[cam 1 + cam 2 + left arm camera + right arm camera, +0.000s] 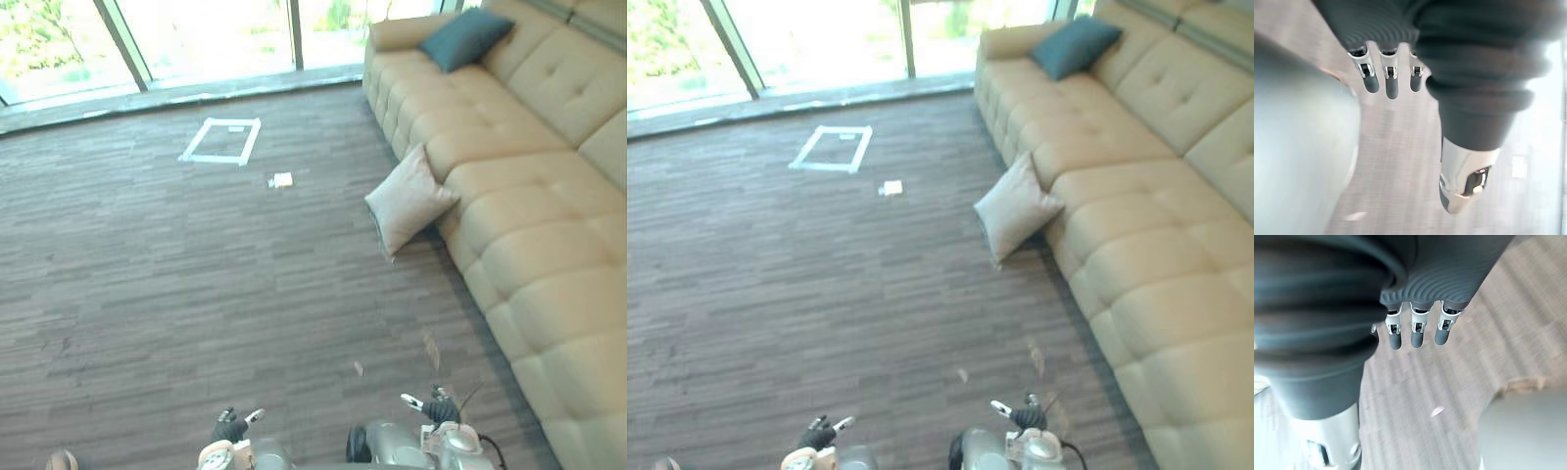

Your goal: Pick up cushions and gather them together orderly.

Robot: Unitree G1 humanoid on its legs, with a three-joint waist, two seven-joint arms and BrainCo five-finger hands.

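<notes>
Left eye view: I see the beige cushion [407, 199] leaning on the sofa [549, 255] well ahead, nearer my right hand [436, 406], which like my left hand [232, 427] hangs slack-fingered and empty.

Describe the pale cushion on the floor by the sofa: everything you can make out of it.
The pale cushion is square, plump and beige-grey, and it looks like soft woven fabric with seamed edges and pointed corners. It stands tilted on the carpet floor, its lower corner down and its back leaning against the front of the tan sofa, below the seat edge. Only the sofa and the floor touch it.
</notes>
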